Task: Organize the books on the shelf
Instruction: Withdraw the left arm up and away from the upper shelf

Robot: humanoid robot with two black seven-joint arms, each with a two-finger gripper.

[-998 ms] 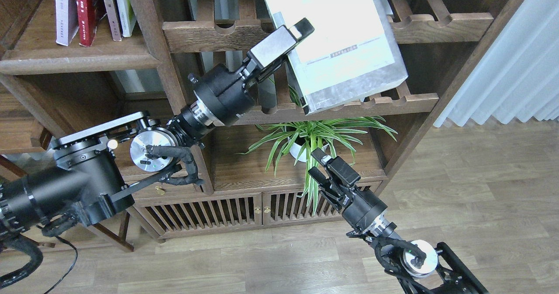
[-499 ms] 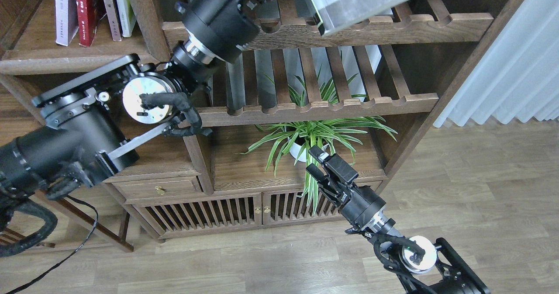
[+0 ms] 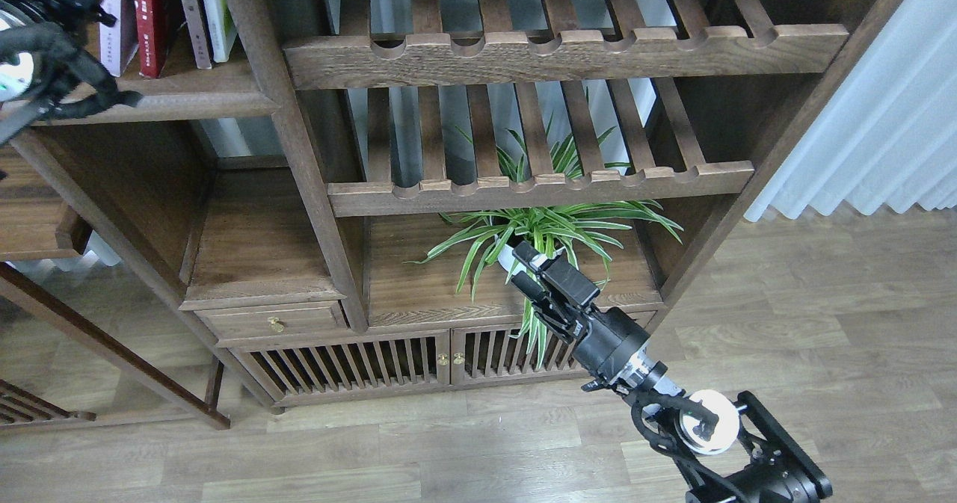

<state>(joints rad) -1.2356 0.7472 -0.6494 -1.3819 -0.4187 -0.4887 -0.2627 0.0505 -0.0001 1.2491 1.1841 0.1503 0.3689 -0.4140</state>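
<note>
head view | left end effector gone w/ book | right end effector (image 3: 525,268) parted, empty, nearer plant (image 3: 549,226)

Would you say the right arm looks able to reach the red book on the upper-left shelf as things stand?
Probably not easily. The right gripper hovers low by the potted plant, while the red book stands on the shelf far up-left, beyond an upright post, with part of the left arm beside it.

Books (image 3: 161,13) upright in a row, on dark wooden shelf (image 3: 187,99)

Head view, downward toward shelving (image 3: 523,189)
</note>
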